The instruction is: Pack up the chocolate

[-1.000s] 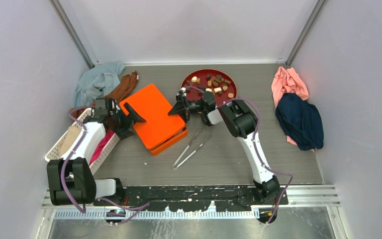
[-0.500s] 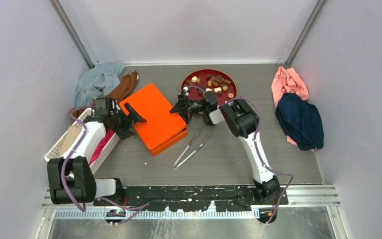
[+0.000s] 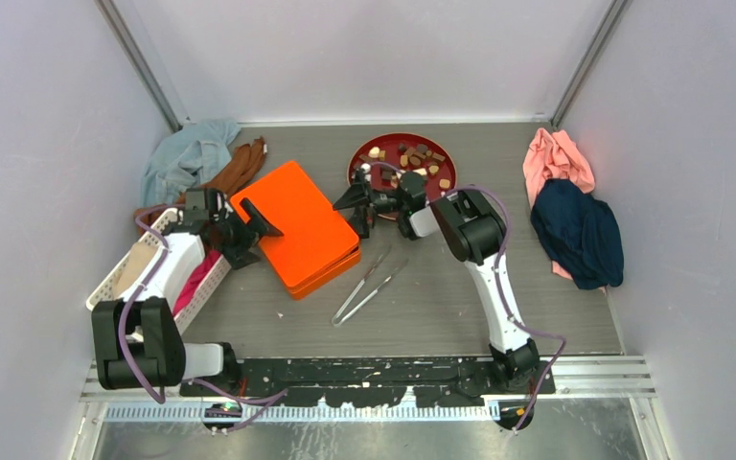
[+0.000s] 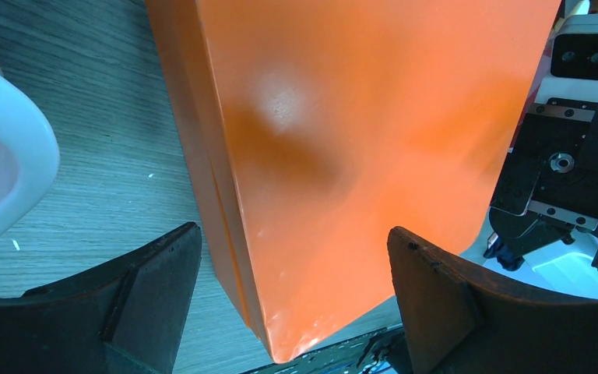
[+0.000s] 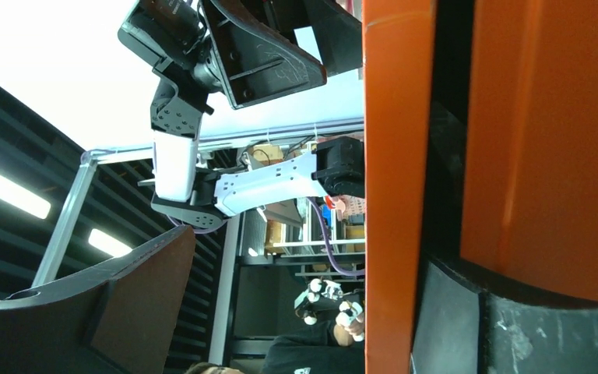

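The chocolate (image 3: 412, 161) lies as several small brown and cream pieces on a round red plate (image 3: 402, 136) at the back of the table. An orange box (image 3: 297, 230) with its lid slightly ajar sits in front of it to the left. My left gripper (image 3: 249, 238) is open, and its jaws straddle the box's left corner (image 4: 280, 312) without touching it. My right gripper (image 3: 352, 211) stands wide open at the box's right edge. In the right wrist view the orange lid rim (image 5: 397, 187) runs between the jaws. Neither gripper holds anything.
Metal tongs (image 3: 369, 283) lie on the table right of the box. A white basket (image 3: 115, 278) sits under the left arm. Light blue (image 3: 187, 153) and brown (image 3: 240, 168) cloths are at back left. Pink (image 3: 556, 158) and navy (image 3: 580, 235) clothes are at right.
My right gripper has opened wide and drawn back a little toward the plate. The left arm and the orange box have stayed put.
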You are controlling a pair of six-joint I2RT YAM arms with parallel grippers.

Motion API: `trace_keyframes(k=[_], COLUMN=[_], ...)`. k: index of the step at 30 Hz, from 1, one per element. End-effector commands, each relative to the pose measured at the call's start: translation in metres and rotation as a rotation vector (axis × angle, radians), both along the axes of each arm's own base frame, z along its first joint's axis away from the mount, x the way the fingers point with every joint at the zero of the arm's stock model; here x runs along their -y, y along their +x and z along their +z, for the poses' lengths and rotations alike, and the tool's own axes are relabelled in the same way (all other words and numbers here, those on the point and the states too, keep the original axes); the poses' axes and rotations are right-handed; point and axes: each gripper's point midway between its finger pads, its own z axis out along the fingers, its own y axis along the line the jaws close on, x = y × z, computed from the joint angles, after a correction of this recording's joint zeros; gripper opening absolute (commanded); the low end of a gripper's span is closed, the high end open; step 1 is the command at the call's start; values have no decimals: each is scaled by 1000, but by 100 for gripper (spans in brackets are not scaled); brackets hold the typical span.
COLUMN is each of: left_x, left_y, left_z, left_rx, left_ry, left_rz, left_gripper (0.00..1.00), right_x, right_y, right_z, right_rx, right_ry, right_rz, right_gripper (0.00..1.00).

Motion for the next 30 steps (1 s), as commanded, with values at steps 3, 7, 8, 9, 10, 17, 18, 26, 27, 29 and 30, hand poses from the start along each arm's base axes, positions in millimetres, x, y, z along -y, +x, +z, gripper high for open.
trace_keyframes(k=[3,7,8,9,10,17,18,26,27,29,30], left_x=[1,1,2,1,2,3,3,4,4,4,4], left_y=[7,7,6,6,6,7,7,6,6,6,6], left_z=[5,6,7,7,7,6,6,4,4,4,4], left_rx=[34,37,36,37,37,38,36,33,33,35,35], left_ry=[-17,-18,-18,-18,-19,-27,-28,-33,-32,-32,-32], left_rz=[-13,-15,-15,-15,-17,-26,-27,-29,-30,-31,-31], left_gripper=[89,89,89,89,89,89,89,89,89,89,89], right_x=[6,9,10,11,13,51,52,56,57,58,58], right_y=[-6,-3,-2,-1,-1,-24,-24,-27,-26,-25,-25], right_z=[18,15,11,3,-7,-68,-70,-74,-72,-69,-68], right_rx=[79,83,87,77,96,268,265,262,268,281,285], right_ry=[23,-14,-37,-80,-132,-631,-641,-664,-667,-673,-677], right_rz=[-1,-29,-40,-52,-61,106,104,93,89,82,81], right_gripper=[100,100,100,100,100,100,100,100,100,100,100])
